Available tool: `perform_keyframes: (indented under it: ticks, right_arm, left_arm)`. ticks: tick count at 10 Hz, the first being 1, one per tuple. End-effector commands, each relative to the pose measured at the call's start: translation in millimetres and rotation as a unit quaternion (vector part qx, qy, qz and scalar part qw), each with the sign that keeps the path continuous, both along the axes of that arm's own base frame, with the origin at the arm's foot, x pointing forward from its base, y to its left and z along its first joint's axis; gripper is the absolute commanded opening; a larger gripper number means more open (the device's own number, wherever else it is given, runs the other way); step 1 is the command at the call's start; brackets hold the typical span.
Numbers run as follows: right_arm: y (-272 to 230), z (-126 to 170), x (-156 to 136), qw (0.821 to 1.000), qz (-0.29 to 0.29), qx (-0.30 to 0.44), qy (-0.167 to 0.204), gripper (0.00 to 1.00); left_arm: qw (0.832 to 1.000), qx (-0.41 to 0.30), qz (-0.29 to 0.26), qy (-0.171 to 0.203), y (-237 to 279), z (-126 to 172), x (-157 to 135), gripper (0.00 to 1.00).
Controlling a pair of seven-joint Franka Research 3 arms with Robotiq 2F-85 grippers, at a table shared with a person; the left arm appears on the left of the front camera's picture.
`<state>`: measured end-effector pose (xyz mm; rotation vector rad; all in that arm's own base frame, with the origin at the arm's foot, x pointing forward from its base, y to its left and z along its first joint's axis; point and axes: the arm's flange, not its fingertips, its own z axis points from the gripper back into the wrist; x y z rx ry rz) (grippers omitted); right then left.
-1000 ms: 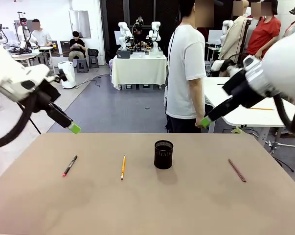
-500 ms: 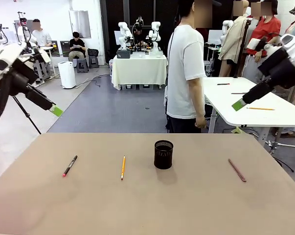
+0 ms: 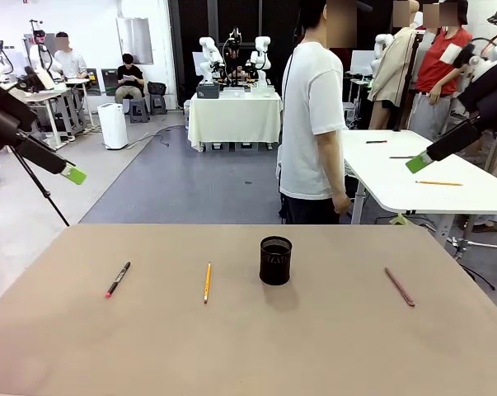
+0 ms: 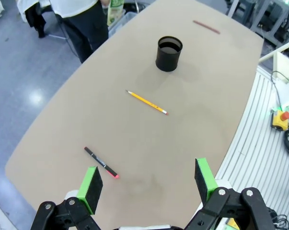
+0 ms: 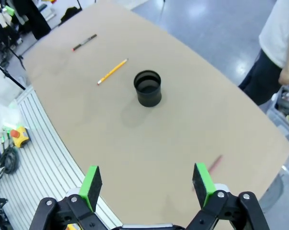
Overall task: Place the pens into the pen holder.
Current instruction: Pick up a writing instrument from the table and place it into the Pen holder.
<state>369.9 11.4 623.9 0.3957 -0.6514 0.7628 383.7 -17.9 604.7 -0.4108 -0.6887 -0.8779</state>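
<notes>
Your worktop (image 3: 314, 355) carries everything. From the wrist views you get what the front view cannot give: the left end effector (image 4: 147, 179) and right end effector (image 5: 146, 184) both gape wide, holding nothing, high above it. The pen holder (image 3: 275, 261) stands mid-worktop; the pencil (image 3: 207, 282), black pen (image 3: 118, 279) and reddish-brown pen (image 3: 400, 287) lie flat outside it, well below both.

Bright, even overhead light; soft shadow by the pen holder (image 3: 275, 260); wrist-view edges curved.

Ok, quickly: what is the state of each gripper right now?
Left gripper: open, holding nothing.
Right gripper: open, holding nothing.
</notes>
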Motion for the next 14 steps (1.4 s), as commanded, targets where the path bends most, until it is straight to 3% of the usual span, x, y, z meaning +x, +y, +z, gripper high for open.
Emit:
perform_keyframes:
  ticks: [1, 3, 7, 8, 14]
  right_arm:
    - [-14, 8, 4, 0.999, 0.02, 0.033, -0.024, 1.0]
    - [-35, 19, 12, 0.997, 0.007, 0.056, -0.059, 1.0]
    - [-39, 23, 28, 0.996, -0.02, 0.057, -0.071, 1.0]
    - [-40, 23, 14, 0.997, -0.012, 0.057, -0.047, 1.0]
    - [-40, 23, 14, 0.997, -0.012, 0.057, -0.047, 1.0]
  left_arm:
    - [0.999, -0.028, -0.027, -0.013, 14, 2, -1, 1.0]
    - [0.998, -0.043, -0.036, -0.023, 18, 3, -3, 1.0]
    - [0.998, -0.039, -0.048, -0.024, 12, 9, -3, 1.0]
    - [0.998, -0.028, -0.046, -0.023, 5, 5, 0, 1.0]
    - [0.998, -0.036, -0.036, -0.022, 12, 7, -6, 1.0]
